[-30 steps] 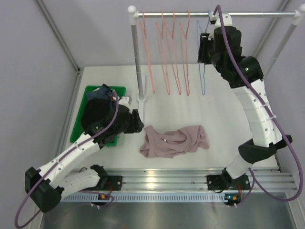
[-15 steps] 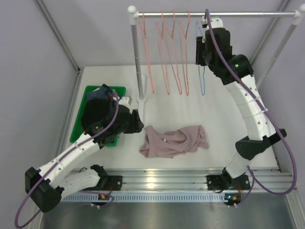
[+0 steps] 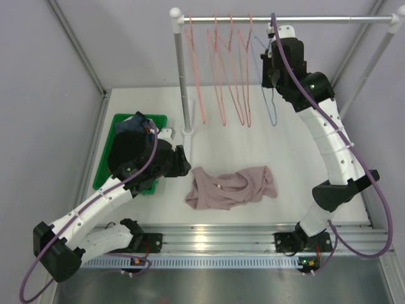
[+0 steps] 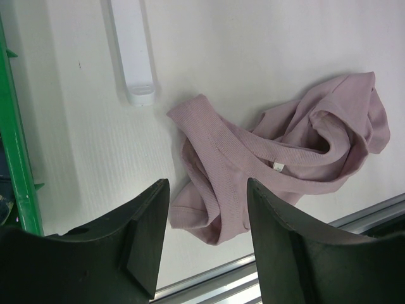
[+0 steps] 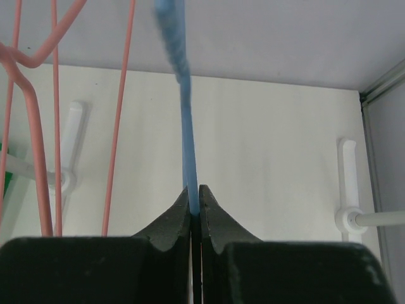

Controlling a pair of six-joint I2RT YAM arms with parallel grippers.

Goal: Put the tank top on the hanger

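The pink-mauve tank top (image 3: pixel 231 187) lies crumpled on the white table in front of the arms, and it also shows in the left wrist view (image 4: pixel 278 158). My left gripper (image 4: pixel 205 237) is open and empty, hovering above the top's left end. The light-blue wire hanger (image 3: pixel 271 104) hangs at the right end of the row on the rail. My right gripper (image 3: pixel 269 63) is up at the rail and shut on the blue hanger's wire (image 5: pixel 188 158), which runs up out of the closed fingertips (image 5: pixel 195 202).
Several pink wire hangers (image 3: pixel 224 76) hang on the metal rail (image 3: pixel 285 19) left of the blue one. The rail's white post (image 3: pixel 180 76) stands on a foot (image 4: pixel 136 57) near the top. A green bin (image 3: pixel 120 136) with dark clothes sits at the left.
My right gripper has closed on the blue hanger, whose lower part now swings to the right. The left arm and the tank top have not moved.
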